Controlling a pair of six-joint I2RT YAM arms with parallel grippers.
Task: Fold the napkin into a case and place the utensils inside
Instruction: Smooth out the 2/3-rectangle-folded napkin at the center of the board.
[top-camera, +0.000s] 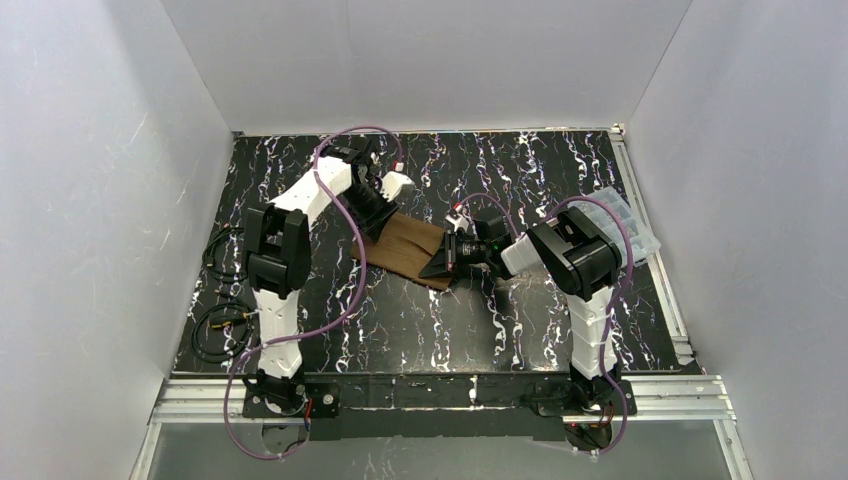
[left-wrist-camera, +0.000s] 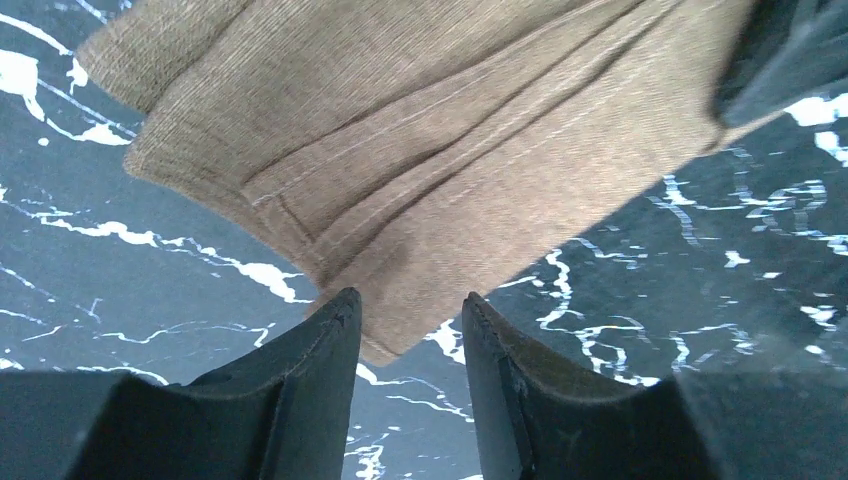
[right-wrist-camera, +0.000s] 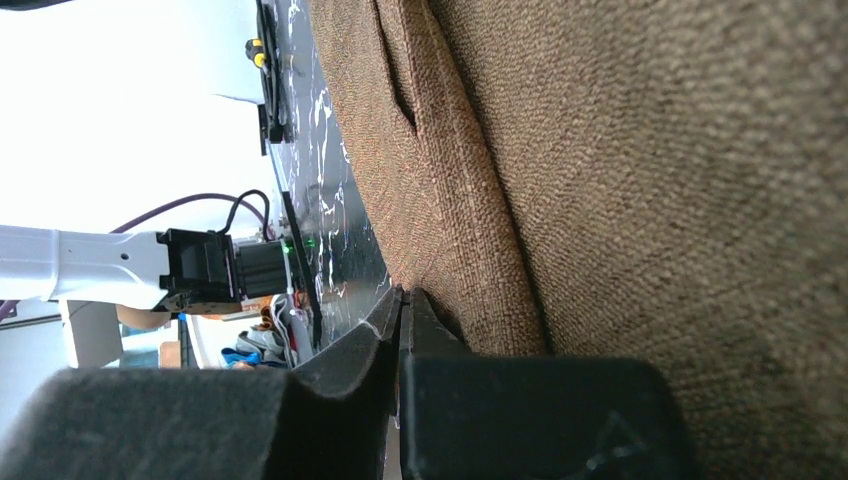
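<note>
**Napkin fold, mid-worktop**

Napkin (top-camera: 405, 248) lies folded in layers on the worktop (top-camera: 430, 325), between the two arms; left fingers (left-wrist-camera: 320, 345) stand moderately apart, one napkin corner just at their tips (not gripped); right fingers (right-wrist-camera: 350, 350) pinched together on its hemmed edge.

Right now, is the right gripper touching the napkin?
Touching. The right wrist view shows the right gripper closed on a folded edge of the napkin, no gap.
</note>
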